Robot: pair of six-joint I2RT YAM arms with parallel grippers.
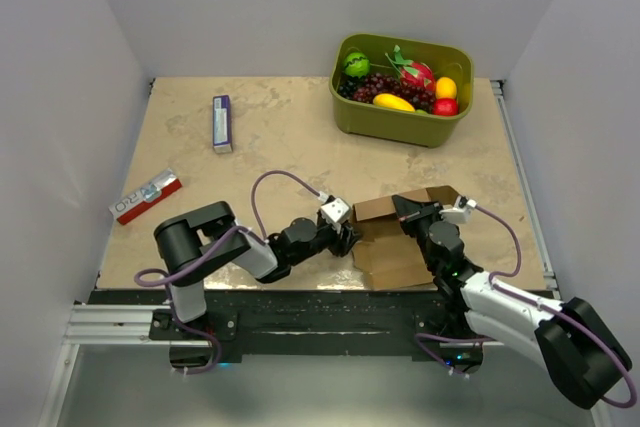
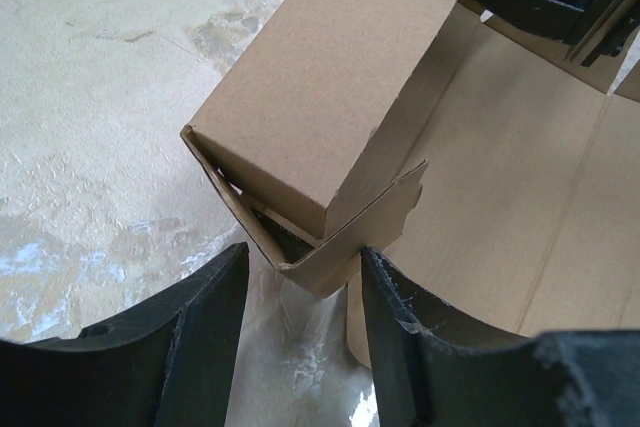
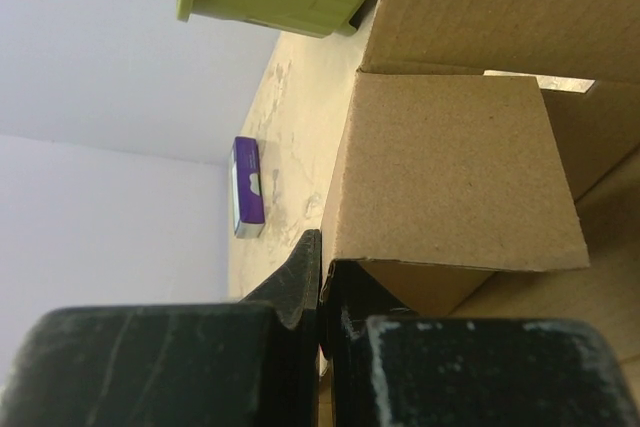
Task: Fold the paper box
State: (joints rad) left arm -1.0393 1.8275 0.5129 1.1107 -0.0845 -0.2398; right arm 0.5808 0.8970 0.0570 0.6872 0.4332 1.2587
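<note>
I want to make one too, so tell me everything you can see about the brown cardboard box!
The paper box is plain brown cardboard with no printing, and it is only half folded. Part of it lies flat on the table, near the front edge. One side is turned up into a hollow block shape with a loose tab at its corner. The right jaws are shut on an edge of the raised part. The left jaws stand open on either side of the tabbed corner.

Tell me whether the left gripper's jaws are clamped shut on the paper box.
No: the left gripper stands open, a folded corner of the paper box between its fingers, with bare table showing beside one.
</note>
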